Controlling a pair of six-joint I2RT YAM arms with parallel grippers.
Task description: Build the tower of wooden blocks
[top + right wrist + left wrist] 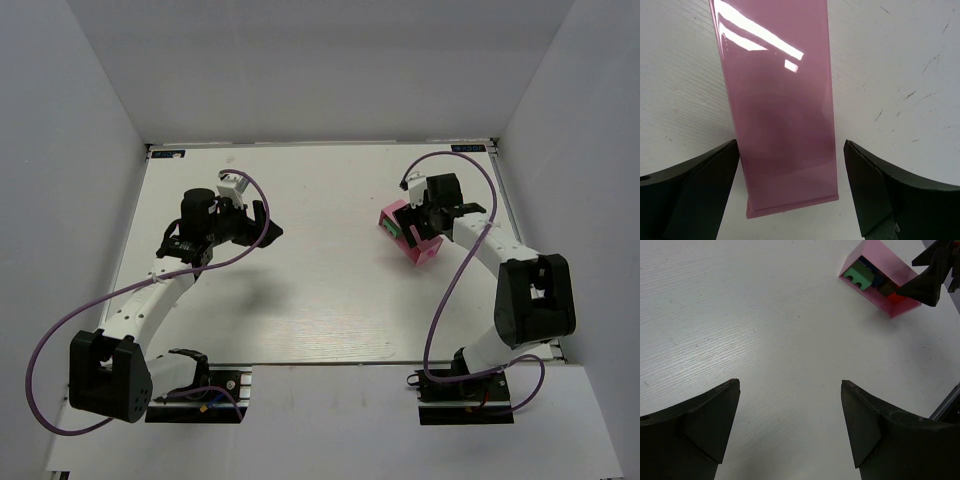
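Several wood blocks (pixel 860 277), inside pink box (pixel 888 260)

White arms (pixel 140 305), black end effectors (pixel 790 385) (purple cables (pixel 428 345))

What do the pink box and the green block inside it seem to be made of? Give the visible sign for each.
Pink box: probably smooth plastic or acrylic, glossy; sharp white highlights streak its face.
Green block: likely painted wood, matte; flat, even colour without glare, though no grain shows.

White table (pixel 320 295), 1 pink box (pixel 423 252) on top
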